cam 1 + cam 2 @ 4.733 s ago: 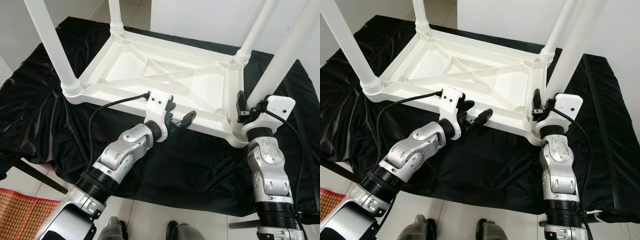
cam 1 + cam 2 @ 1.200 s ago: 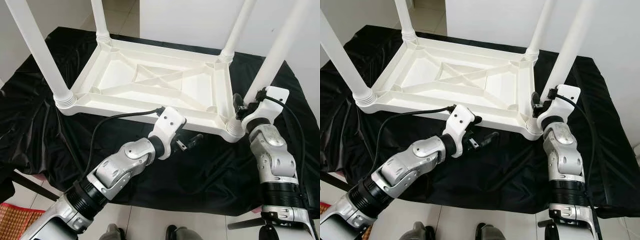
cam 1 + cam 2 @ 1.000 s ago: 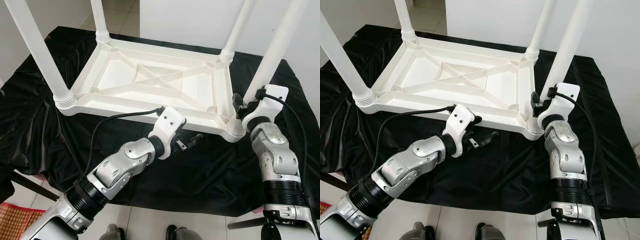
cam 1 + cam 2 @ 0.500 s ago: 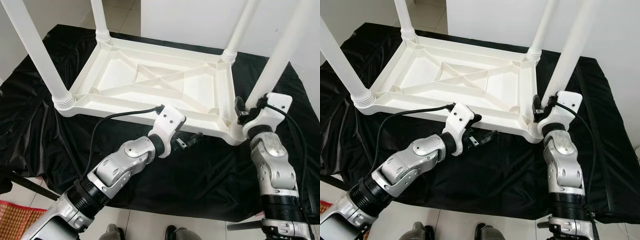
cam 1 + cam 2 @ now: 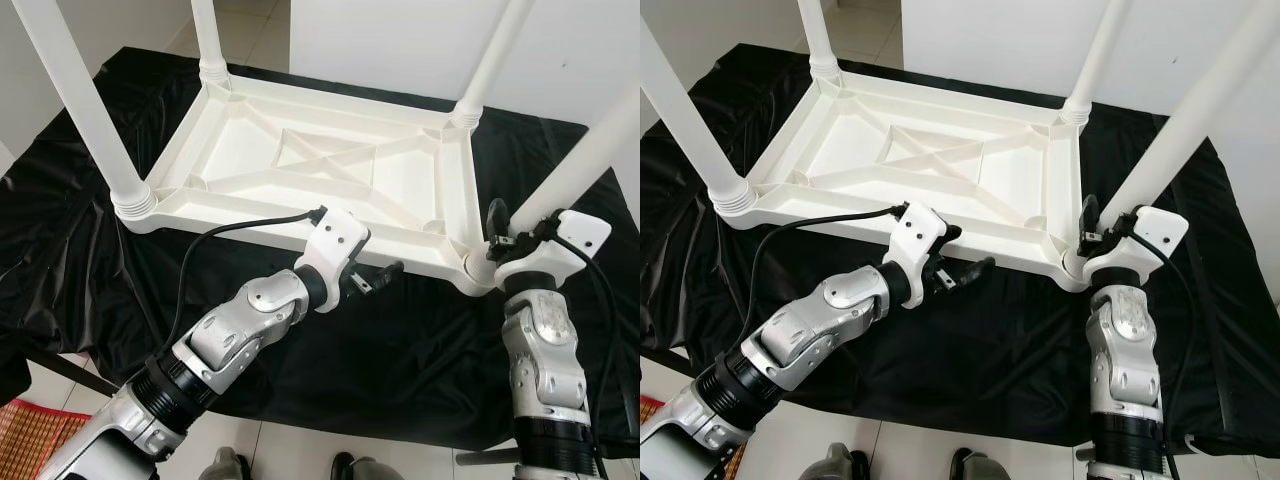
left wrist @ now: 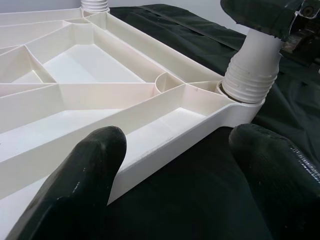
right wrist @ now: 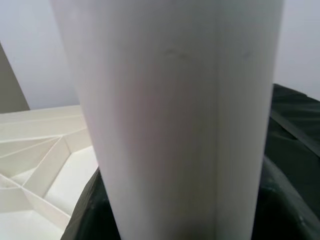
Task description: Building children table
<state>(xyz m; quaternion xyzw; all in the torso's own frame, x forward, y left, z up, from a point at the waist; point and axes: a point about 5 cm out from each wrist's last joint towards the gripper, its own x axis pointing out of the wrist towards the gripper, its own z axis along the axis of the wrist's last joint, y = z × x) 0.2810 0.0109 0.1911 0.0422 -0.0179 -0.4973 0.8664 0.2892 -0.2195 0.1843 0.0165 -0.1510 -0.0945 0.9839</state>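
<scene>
A white plastic children's table (image 5: pixel 250 150) lies upside down on a black cloth, its four legs pointing up. My right gripper (image 5: pixel 508 228) is shut on the near right leg (image 5: pixel 590 160) just above its ribbed base, and that leg leans outward to the right. In the right wrist view the leg (image 7: pixel 170 125) fills the space between the dark fingers (image 7: pixel 85 215). The leg's ribbed end (image 6: pixel 250 75) sits in the corner socket. My left gripper (image 5: pixel 374 279) is open at the table's near rim (image 6: pixel 165 145), with nothing held.
The black cloth (image 5: pixel 420 350) covers a low surface and hangs over its near edge. Three other legs stand at the near left (image 5: pixel 90 110), far left (image 5: pixel 210 40) and far right (image 5: pixel 490 60). A white wall rises behind. A woven mat (image 5: pixel 30 440) lies on the tiled floor.
The near right leg now leans further out to the right, with my right gripper still on it. The left gripper has stayed at the near rim. The camera has shifted slightly.
</scene>
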